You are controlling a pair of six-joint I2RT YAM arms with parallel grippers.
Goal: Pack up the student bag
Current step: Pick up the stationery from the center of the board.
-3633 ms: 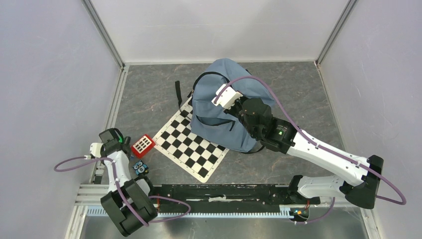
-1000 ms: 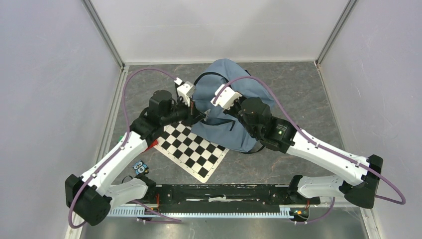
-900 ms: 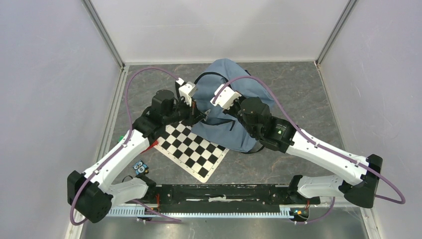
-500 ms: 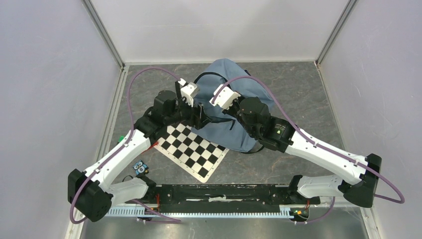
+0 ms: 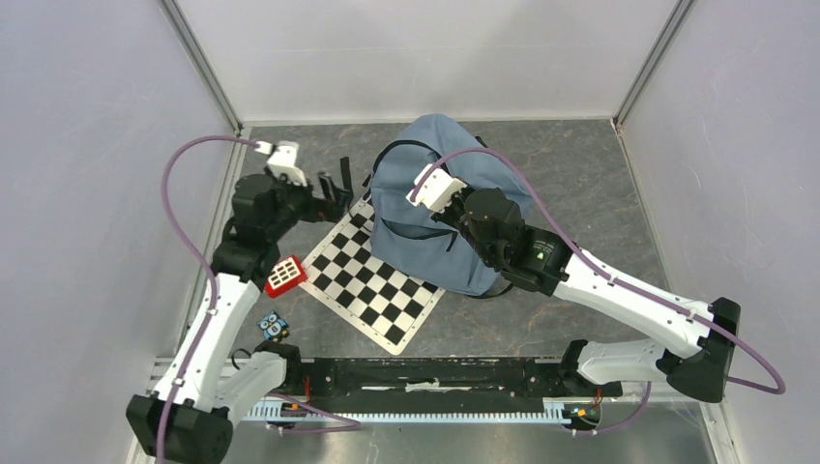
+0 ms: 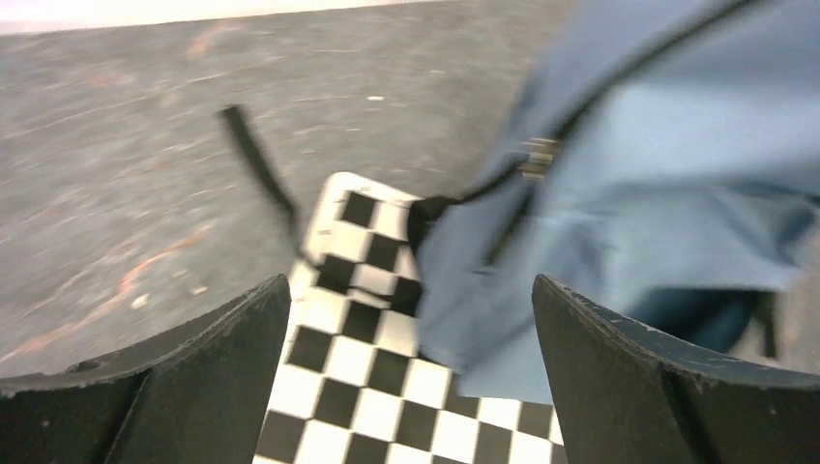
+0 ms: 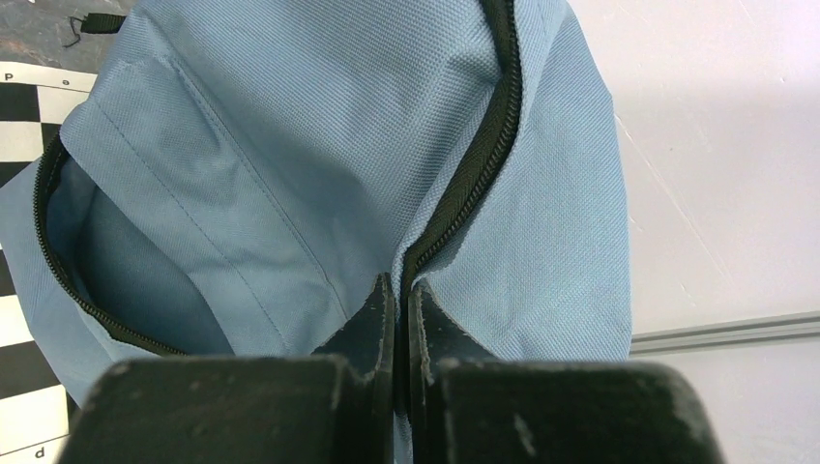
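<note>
one student bag point(image 5: 440, 164), 12 o'clock, lapping one checkered mat point(image 5: 372, 285); pocket unzipped, only lining visible. one red keypad block point(image 5: 286, 275), 9 o'clock. right gripper point(image 7: 396, 290) clenched on bag's zip edge; left gripper point(image 6: 406, 290) spread wide, grasping nothing.

Small dark letters are printed on the white margin of the chessboard point(image 7: 14, 101) in the right wrist view: one like a "P" at ten o'clock, an "e" just beside it, a "d" at seven o'clock (all tiny, possibly upside down).

Grey marbled table point(image 5: 580, 164), checkerboard mat point(image 5: 363, 285), student bag point(image 5: 445, 145) overlapping the mat, red gridded block point(image 5: 286, 275) just beside it
</note>
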